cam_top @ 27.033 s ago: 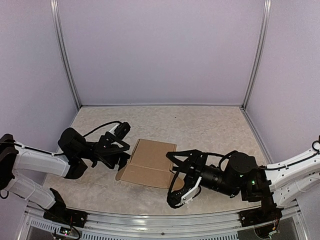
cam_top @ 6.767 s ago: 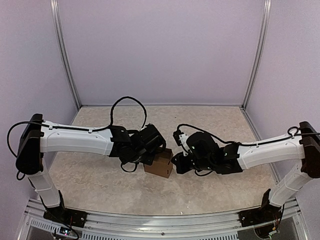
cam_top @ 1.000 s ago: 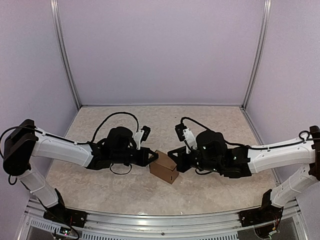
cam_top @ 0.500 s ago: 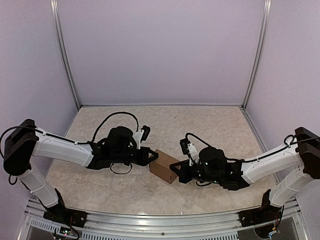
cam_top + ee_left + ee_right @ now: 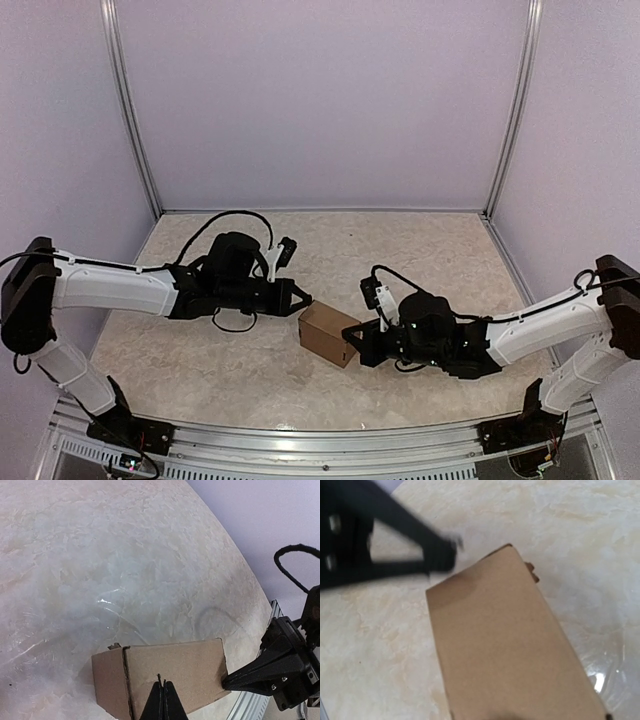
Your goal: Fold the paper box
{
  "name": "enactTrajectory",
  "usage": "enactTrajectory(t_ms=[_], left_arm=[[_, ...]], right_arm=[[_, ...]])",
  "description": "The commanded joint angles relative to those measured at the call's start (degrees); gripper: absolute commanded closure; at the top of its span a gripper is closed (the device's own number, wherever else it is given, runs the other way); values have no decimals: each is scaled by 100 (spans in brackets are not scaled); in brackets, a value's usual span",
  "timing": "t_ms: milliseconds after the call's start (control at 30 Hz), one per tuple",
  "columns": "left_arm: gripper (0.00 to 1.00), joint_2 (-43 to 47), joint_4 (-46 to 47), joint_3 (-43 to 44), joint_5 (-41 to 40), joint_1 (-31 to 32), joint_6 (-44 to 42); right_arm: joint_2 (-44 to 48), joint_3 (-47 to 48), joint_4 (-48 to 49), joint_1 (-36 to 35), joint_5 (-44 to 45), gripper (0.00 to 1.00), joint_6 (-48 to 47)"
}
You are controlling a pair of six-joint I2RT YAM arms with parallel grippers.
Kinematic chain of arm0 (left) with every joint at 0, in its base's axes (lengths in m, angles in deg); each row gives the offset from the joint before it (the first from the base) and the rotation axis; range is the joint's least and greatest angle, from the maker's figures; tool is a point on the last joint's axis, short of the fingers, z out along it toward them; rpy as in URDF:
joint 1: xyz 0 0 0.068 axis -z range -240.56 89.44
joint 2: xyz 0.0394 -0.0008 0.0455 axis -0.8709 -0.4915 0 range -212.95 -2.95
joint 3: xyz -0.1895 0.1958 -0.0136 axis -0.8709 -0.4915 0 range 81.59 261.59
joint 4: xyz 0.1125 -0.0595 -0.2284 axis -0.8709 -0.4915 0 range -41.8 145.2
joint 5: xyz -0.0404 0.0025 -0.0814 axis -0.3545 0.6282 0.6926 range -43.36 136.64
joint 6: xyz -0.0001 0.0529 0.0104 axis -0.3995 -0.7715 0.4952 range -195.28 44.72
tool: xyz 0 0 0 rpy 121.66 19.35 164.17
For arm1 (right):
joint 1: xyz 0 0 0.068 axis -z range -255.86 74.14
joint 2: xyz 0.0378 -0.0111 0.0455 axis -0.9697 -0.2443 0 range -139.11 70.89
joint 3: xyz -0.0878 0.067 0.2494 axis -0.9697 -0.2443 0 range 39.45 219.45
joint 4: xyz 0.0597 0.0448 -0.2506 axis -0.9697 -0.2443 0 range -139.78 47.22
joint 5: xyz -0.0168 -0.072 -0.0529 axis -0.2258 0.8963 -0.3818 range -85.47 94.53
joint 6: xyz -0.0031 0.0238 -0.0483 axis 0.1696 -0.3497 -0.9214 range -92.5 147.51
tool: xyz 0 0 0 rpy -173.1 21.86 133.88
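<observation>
**Left gripper eased off, right gripper still poking the box**

Starting big: on my table, the paper box sits roughly midway between the left and right edges, closer to the near edge than the far one. It's a closed brown cube at this point, so I reckon the folding is pretty much done and only tidying is left.

What changed in the last half second: my left gripper pulled back from the box's left side. Its tip now sits just beside the far-left corner, and I can't tell if it's touching. The box hasn't budged. My right gripper stays low, tip against the box's right side.

Both sets of fingers are pinched together with nothing held. A little tab pokes out at one corner.
</observation>
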Motion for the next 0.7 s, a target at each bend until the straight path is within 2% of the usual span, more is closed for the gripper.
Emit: enactTrajectory(t_ms=[0, 233, 533, 667], left_arm=[[100, 266, -281, 316, 329, -180, -189], [100, 149, -221, 208, 435, -256, -114], [100, -343, 487, -772, 467, -294, 459], [100, -414, 647, -953, 509, -309, 564]], right_arm=[[-15, -1, -725, 48, 61, 100, -122], [-28, 16, -760, 52, 35, 100, -131], [-22, 57, -873, 54, 66, 100, -156], [8, 150, -985, 50, 73, 100, -218]])
